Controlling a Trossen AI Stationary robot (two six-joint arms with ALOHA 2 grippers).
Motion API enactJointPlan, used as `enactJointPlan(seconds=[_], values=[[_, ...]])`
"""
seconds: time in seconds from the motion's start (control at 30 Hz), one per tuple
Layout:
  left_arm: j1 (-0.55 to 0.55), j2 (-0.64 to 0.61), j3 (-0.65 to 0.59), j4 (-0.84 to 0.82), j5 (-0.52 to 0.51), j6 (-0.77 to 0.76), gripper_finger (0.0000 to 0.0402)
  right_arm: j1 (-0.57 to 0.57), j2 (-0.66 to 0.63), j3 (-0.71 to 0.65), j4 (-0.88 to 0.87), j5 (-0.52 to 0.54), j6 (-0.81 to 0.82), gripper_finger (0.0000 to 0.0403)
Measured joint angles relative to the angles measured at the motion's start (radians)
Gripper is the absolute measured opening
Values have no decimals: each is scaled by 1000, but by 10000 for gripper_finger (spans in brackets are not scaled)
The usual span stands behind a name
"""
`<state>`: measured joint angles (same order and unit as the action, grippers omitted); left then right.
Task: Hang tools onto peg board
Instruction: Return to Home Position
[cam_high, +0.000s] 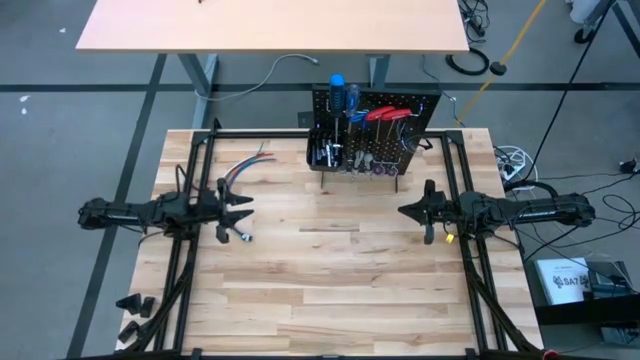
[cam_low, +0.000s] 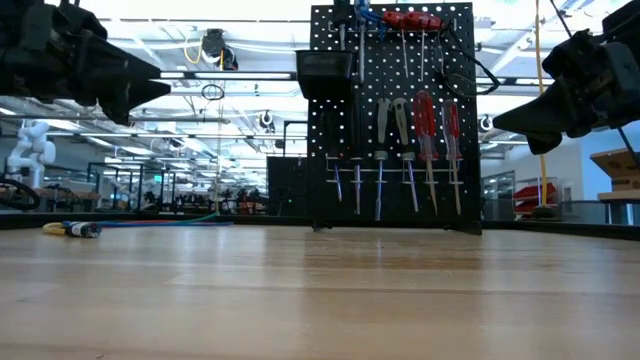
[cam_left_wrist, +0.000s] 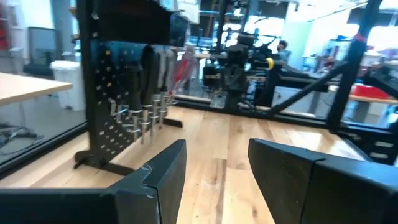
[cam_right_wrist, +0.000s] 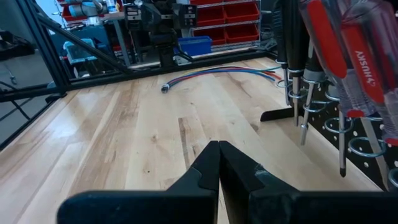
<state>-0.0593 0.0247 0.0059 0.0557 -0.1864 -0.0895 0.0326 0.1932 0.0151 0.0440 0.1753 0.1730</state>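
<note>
The black peg board (cam_high: 375, 130) stands upright at the table's far middle on its feet. Tools hang on it: red-handled screwdrivers (cam_low: 428, 130) and grey-handled ones (cam_low: 393, 125) in ring hooks, blue-handled ones (cam_high: 343, 95) at its top. My left gripper (cam_high: 248, 212) hovers open at the table's left, level, with nothing between its fingers (cam_left_wrist: 214, 168). My right gripper (cam_high: 402, 211) hovers shut at the right, empty, its fingertips (cam_right_wrist: 217, 163) together.
A bundle of coloured wires (cam_high: 243, 170) lies on the wooden table (cam_high: 330, 290) behind the left gripper, its metal end (cam_low: 80, 229) near the left. Black frame bars (cam_high: 190, 180) run along both sides. Bare wood spans the middle and near part.
</note>
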Motion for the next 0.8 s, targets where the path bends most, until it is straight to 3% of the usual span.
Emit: enactJointPlan(seconds=[0.33,0.8], values=[[0,-20,0,-34,132,25,180,0,1,0,-5,-26,-2,0],[0,-17,-1,-31,129,45,180,0,1,0,-4,-25,-2,0]])
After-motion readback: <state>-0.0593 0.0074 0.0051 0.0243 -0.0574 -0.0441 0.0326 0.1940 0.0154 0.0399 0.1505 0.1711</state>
